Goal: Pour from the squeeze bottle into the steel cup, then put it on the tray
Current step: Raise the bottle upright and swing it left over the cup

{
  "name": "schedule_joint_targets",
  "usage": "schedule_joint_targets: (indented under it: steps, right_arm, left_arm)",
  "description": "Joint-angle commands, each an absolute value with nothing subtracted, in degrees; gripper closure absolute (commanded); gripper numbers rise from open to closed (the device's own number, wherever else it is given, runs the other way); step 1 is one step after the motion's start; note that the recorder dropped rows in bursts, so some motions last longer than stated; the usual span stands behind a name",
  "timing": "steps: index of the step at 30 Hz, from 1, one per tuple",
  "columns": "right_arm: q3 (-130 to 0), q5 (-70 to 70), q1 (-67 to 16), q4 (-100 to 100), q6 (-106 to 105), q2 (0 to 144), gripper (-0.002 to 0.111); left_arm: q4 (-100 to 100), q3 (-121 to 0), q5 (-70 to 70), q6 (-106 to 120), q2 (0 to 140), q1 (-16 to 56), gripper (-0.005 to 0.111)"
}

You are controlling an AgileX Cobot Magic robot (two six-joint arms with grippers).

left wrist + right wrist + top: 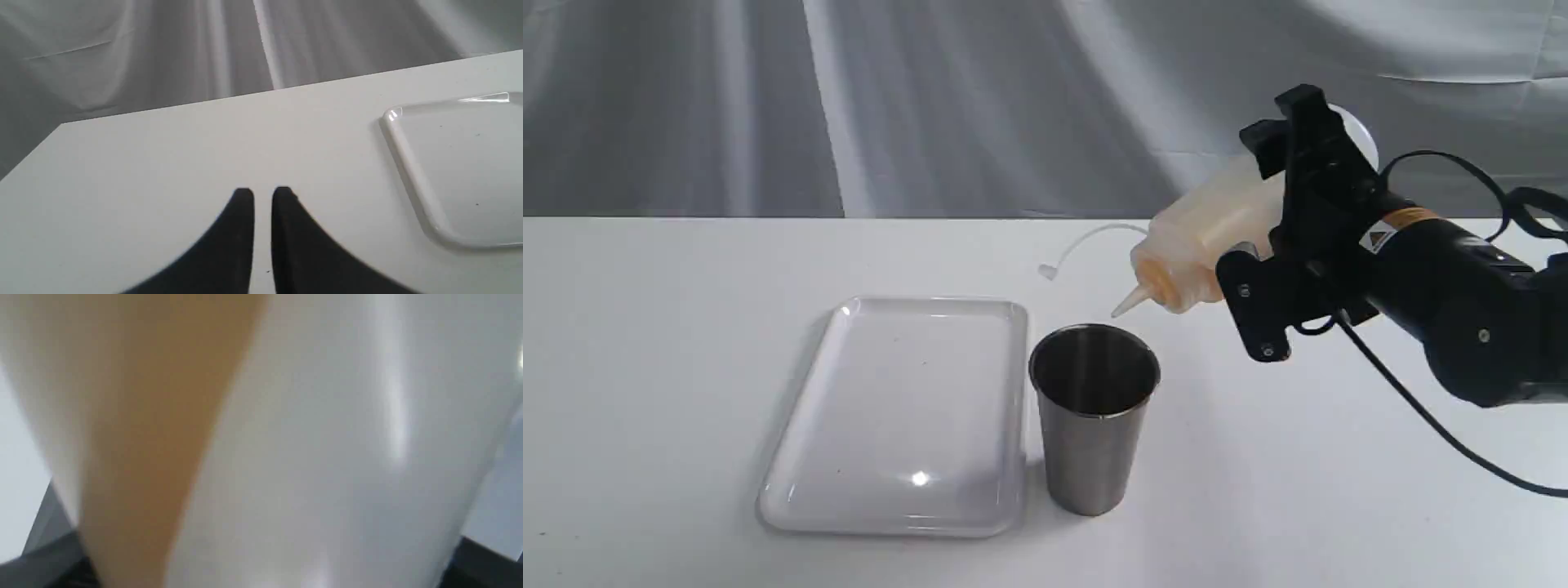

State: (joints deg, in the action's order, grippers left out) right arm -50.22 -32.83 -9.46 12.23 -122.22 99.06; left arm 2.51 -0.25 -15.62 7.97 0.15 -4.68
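My right gripper is shut on the squeeze bottle, a translucent whitish bottle held tilted in the air. Its cone nozzle points down-left, just above the far right rim of the steel cup. Amber liquid has pooled toward the nozzle end. The cap strap trails off to the left. The cup stands upright beside the right edge of the white tray. In the right wrist view the squeeze bottle fills the frame. My left gripper hovers over bare table with its fingers nearly together and nothing between them, left of the tray.
A white table carries everything, with a grey cloth backdrop behind it. A black cable hangs from the right arm down toward the table at the right.
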Motion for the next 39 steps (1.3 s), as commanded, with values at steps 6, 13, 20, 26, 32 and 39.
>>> schedule_joint_targets:
  steps: [6, 13, 20, 26, 32, 39]
  right_arm:
    - [-50.78, -35.35, -9.15, 21.11, -121.96, 98.44, 0.091]
    - [-50.78, -35.35, -9.15, 23.10, -111.24, 98.44, 0.091]
    - [-50.78, -35.35, -9.15, 23.10, -95.54, 98.44, 0.091]
    - [-50.78, -35.35, -9.15, 23.10, -75.51, 98.07, 0.091]
    - [-50.78, -35.35, -9.15, 23.10, -54.74, 97.80, 0.091]
    - [-46.95, -40.77, -9.15, 23.10, -36.99, 92.81, 0.091]
  left_arm:
    - [2.53, 0.00, -15.22, 7.85, 0.00, -4.70, 0.098]
    - [2.53, 0.00, -15.22, 7.85, 0.00, -4.70, 0.098]
    - [2.53, 0.00, -15.22, 7.85, 0.00, -4.70, 0.098]
    - [2.53, 0.00, -15.22, 7.85, 0.00, -4.70, 0.098]
    - [2.53, 0.00, -15.22, 7.85, 0.00, -4.70, 0.098]
    - [2.53, 0.00, -15.22, 7.85, 0.00, -4.70, 0.098]
